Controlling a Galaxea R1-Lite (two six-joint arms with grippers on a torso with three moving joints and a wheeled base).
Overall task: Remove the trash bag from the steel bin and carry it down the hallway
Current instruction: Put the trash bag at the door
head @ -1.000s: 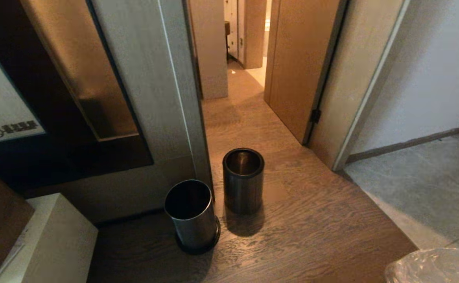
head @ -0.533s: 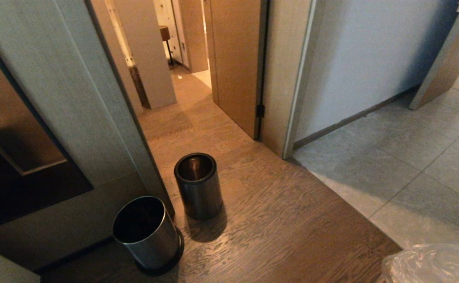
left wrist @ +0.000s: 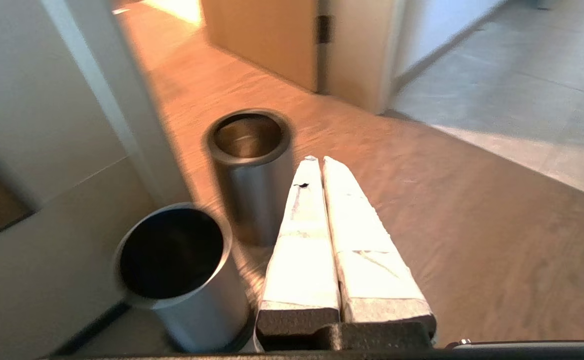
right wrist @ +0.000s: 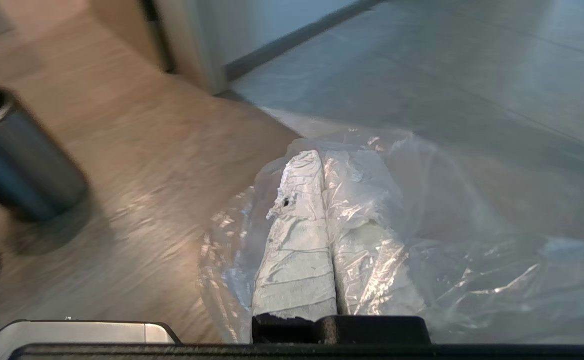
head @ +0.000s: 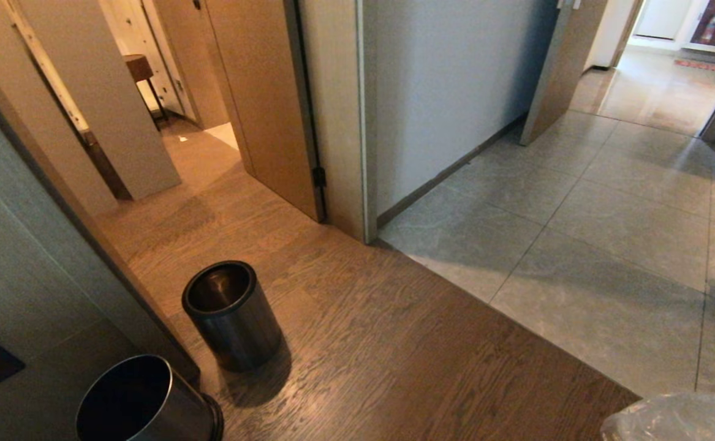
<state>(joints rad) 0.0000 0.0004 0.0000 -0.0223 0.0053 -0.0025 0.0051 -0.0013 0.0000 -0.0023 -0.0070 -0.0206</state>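
The steel bin (head: 232, 313), dark with a thick black rim, stands upright and empty on the wooden floor left of centre; it also shows in the left wrist view (left wrist: 249, 165). The trash bag (head: 676, 419), thin crinkled whitish plastic, shows at the bottom right corner of the head view. In the right wrist view my right gripper (right wrist: 320, 155) is shut on the trash bag (right wrist: 452, 240), whose film drapes over both fingers. My left gripper (left wrist: 318, 159) is shut with nothing in it, hanging near the bins. The hallway (head: 608, 214) of grey tiles opens to the right.
A second, shinier metal bin (head: 139, 401) stands near the lower left against a grey panel wall (head: 20, 269). An open wooden door (head: 259, 104) and a wall end (head: 345, 122) divide the wood floor from the tiles. Another door frame (head: 562, 67) stands farther down.
The whole view has swung right: both bins have slid toward the lower left of the picture and much more tiled hallway shows. The bag stays at the bottom right corner.
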